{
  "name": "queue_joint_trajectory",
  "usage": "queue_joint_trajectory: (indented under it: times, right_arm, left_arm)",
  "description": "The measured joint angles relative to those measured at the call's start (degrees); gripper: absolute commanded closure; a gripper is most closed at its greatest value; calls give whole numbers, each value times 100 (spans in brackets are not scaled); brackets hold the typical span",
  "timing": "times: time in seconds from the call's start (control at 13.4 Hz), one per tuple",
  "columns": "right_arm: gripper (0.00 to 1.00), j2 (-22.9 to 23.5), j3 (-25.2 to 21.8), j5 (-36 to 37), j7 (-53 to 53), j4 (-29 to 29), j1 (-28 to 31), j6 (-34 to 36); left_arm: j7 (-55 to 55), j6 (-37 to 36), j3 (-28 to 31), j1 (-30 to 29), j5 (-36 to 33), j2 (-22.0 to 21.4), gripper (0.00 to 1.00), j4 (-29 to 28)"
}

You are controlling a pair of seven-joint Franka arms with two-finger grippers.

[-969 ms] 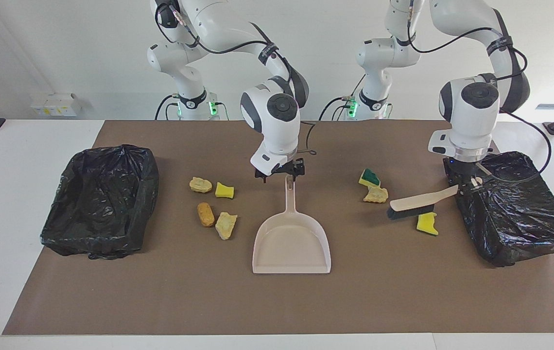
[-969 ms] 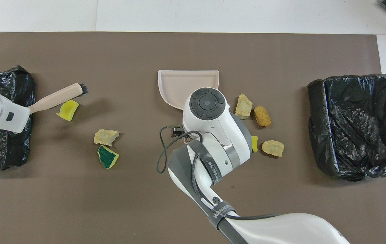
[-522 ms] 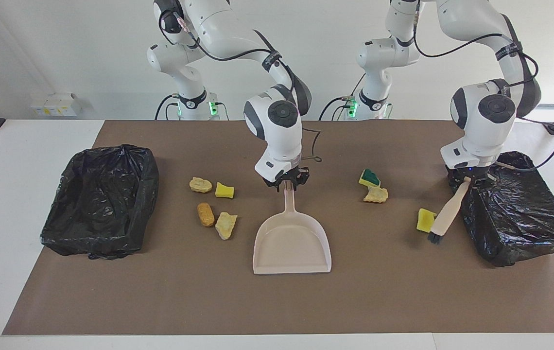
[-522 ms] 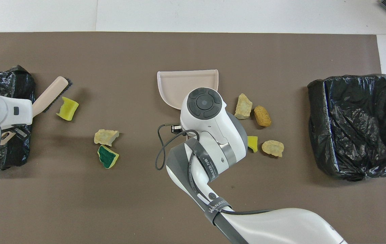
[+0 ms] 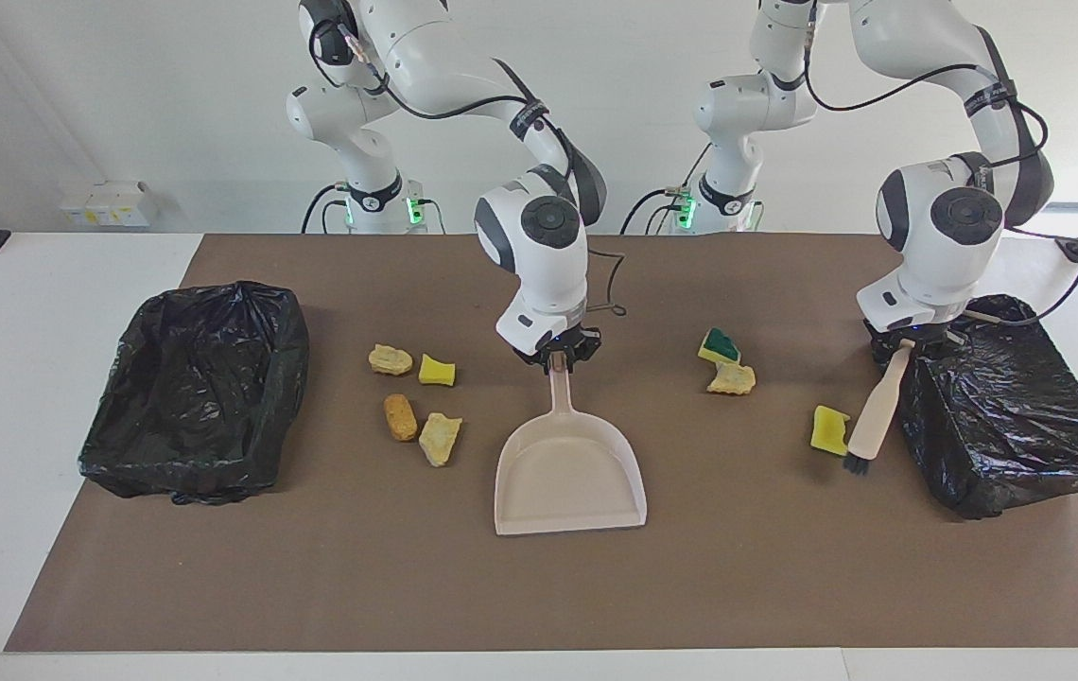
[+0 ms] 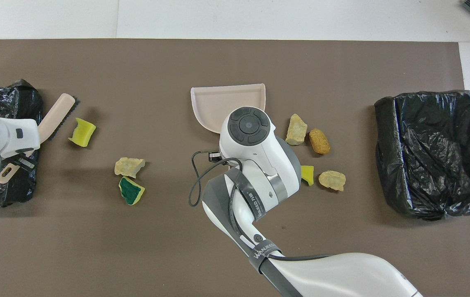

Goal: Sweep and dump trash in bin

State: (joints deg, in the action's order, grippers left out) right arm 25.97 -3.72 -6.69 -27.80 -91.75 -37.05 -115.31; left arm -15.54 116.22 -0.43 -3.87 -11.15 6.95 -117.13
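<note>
Several trash scraps lie on the brown mat. A beige chunk (image 5: 391,359), a yellow bit (image 5: 437,370), an orange-brown lump (image 5: 400,417) and another beige chunk (image 5: 441,438) lie beside the dustpan (image 5: 569,478), toward the right arm's end. A green-topped wedge (image 5: 719,346), a beige chunk (image 5: 732,379) and a yellow bit (image 5: 828,429) lie toward the left arm's end. My right gripper (image 5: 558,357) is shut on the dustpan's handle. My left gripper (image 5: 903,348) is shut on the brush (image 5: 875,416), whose bristles point down beside the yellow bit (image 6: 81,132).
A black-bagged bin (image 5: 199,388) stands at the right arm's end of the mat. A second black-bagged bin (image 5: 1012,407) stands at the left arm's end, right beside the left gripper. The right arm's body hides the dustpan handle in the overhead view.
My left gripper swung the brush from lying crosswise to pointing away from the robots, bristles down by the yellow bit. My right gripper lowered and closed on the dustpan handle.
</note>
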Motion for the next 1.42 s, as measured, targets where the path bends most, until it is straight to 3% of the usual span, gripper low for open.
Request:
queue_joint_trajectory:
  times: [0.3,0.6,1.04,1.42]
  right_arm:
    - [100,-541,-80,1,1678,72,203,664]
    - [100,-1294,-100,142,4284,-264,525,1441]
    - [100,-1812,-93,378,7396,-1476,688,1396]
    - [100,-2045,-51,529,7867,-2233,419,764]
  left_arm:
    - [422,12,-20,3,40,202,100,-64]
    - [109,-45,-98,178,45,59,100,-403]
    - [-32,-491,-143,1084,64,-266,100,-710]
    - [240,-599,-130,1563,326,-387,100,-818]
